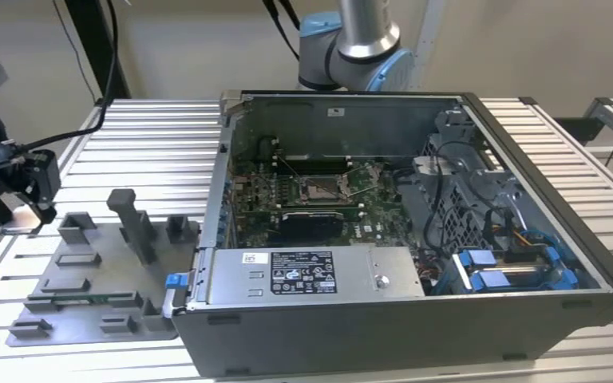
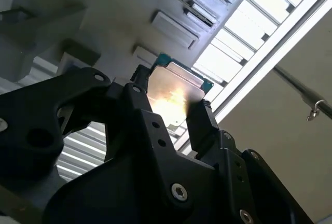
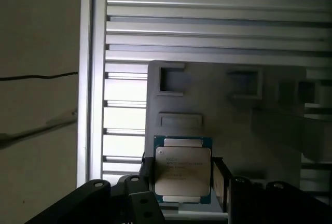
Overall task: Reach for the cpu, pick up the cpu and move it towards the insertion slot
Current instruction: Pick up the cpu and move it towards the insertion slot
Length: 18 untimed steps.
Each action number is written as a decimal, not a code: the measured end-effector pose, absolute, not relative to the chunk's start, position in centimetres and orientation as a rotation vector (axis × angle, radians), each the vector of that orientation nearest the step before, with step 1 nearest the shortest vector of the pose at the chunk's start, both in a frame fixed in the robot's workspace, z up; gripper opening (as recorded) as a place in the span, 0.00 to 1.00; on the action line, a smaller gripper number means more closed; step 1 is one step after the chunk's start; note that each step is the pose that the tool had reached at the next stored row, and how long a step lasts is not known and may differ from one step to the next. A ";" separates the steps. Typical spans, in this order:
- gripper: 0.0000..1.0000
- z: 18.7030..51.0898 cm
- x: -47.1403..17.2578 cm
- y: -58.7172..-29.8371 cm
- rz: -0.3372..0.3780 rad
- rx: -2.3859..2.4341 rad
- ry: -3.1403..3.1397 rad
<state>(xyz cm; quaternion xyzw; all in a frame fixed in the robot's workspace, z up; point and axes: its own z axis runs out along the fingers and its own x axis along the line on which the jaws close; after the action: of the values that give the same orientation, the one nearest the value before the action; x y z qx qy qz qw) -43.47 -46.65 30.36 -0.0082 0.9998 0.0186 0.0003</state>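
1. Gripper state: the gripper [image 2: 168, 107] is clamped on the cpu [image 3: 182, 169]. In both wrist views one finger presses on each of two opposite edges, and the silvery top faces the first wrist camera.
2. Cpu position: the chip sits between the fingertips and appears to be held clear of the grey fixture [image 1: 93, 307], which lies beyond it. Its outline is near square, so no long axis can be given.
3. Gripper position: in the exterior view the gripper hangs at the far left, above the slatted table [image 1: 157, 136] and just beside the fixture's left edge.
4. Governing relation: the slot [image 1: 321, 190] lies toward the exterior view's right of the gripper and well apart from it, on the board inside the open case [image 1: 541, 319]. The fixture and the near case wall stand between them.
5. Judgement: pick-up looks complete, and nearly all of the transfer toward the slot is left to do
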 end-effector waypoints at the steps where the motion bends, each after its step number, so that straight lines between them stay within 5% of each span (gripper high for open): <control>1: 0.00 30.6 -43.5 -46.7 0.058 -0.026 3.140; 18: 0.00 35.4 -43.6 -46.6 0.058 -0.026 3.140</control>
<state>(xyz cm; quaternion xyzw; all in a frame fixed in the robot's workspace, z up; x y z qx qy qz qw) -43.63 -46.65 35.44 -0.0082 0.9998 0.0185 0.0005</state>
